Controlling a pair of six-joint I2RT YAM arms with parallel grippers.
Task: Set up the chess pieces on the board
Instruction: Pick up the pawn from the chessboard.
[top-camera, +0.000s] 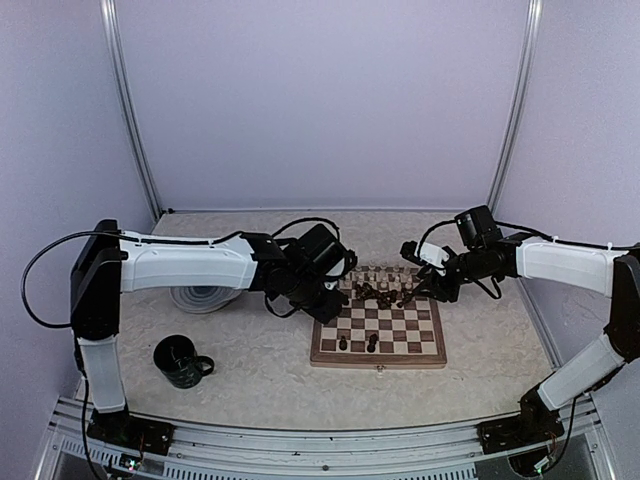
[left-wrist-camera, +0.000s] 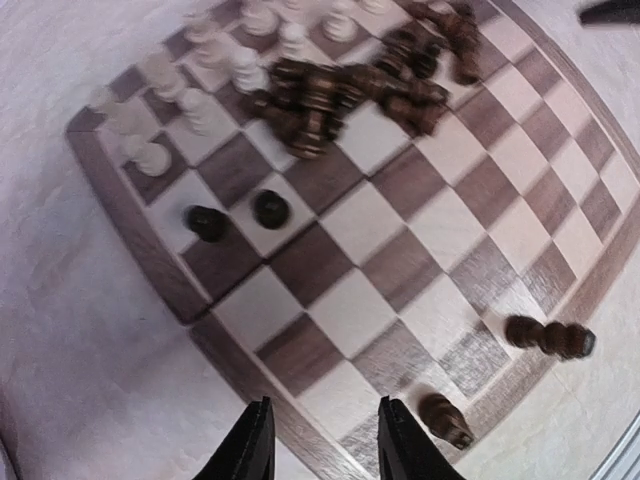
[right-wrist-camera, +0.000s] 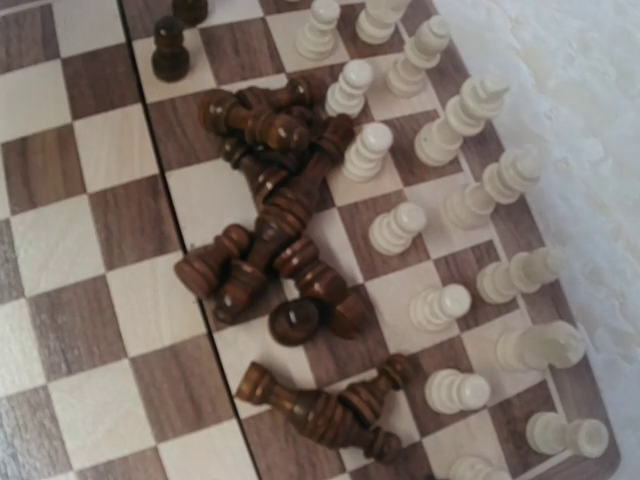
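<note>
Left fingers (left-wrist-camera: 250, 445), part-open, empty, hover over the checked wooden chessboard (left-wrist-camera: 430, 235); right fingers (top-camera: 418, 283), part-open, empty, overhang heaped dark-brown pieces (right-wrist-camera: 280, 225), ready to pick.

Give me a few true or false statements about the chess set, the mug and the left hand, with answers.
1. The cream pieces stand upright in two rows along one edge of the chessboard. True.
2. All the dark pieces stand on their own squares. False: most lie toppled in a heap beside the cream rows.
3. The left hand grips a dark piece. False: its fingers are apart over the board's rim with nothing between them.
4. The mug sits on the table, off the board, on the left arm's side. True.
</note>
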